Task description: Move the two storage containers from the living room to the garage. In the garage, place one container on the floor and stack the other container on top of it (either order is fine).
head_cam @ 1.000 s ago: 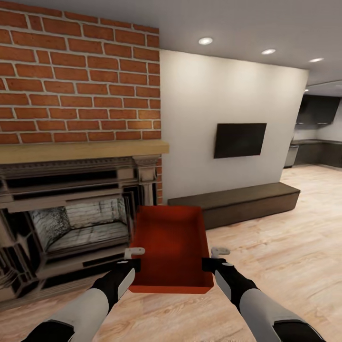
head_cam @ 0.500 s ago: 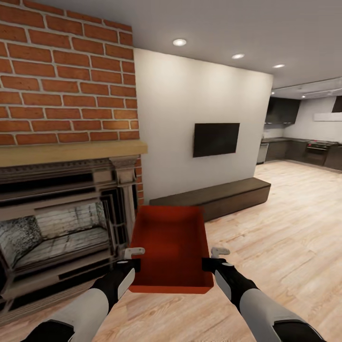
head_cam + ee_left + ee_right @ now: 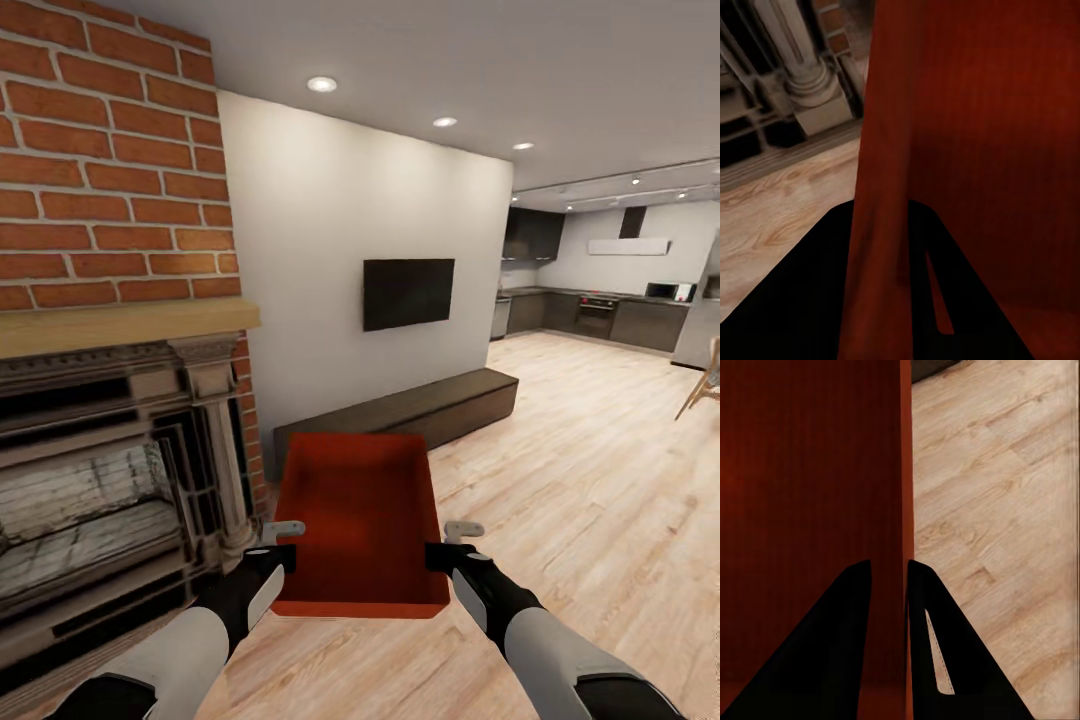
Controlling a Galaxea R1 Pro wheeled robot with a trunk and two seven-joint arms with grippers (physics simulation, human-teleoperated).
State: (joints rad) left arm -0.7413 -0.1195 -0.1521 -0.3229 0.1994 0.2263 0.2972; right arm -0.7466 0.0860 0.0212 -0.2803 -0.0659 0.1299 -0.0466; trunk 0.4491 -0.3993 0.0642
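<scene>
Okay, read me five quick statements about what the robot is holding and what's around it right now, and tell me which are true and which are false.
1. Both grippers clamp the storage container, the left gripper on one side wall, the right gripper on the other. True.
2. The container holds a stack of books. False: it is empty.
3. A brick fireplace stands on the robot's left. True.
4. The floor here is dark grey concrete. False: it is light wood plank.
5. A dark screen hangs on the white wall. True.
</scene>
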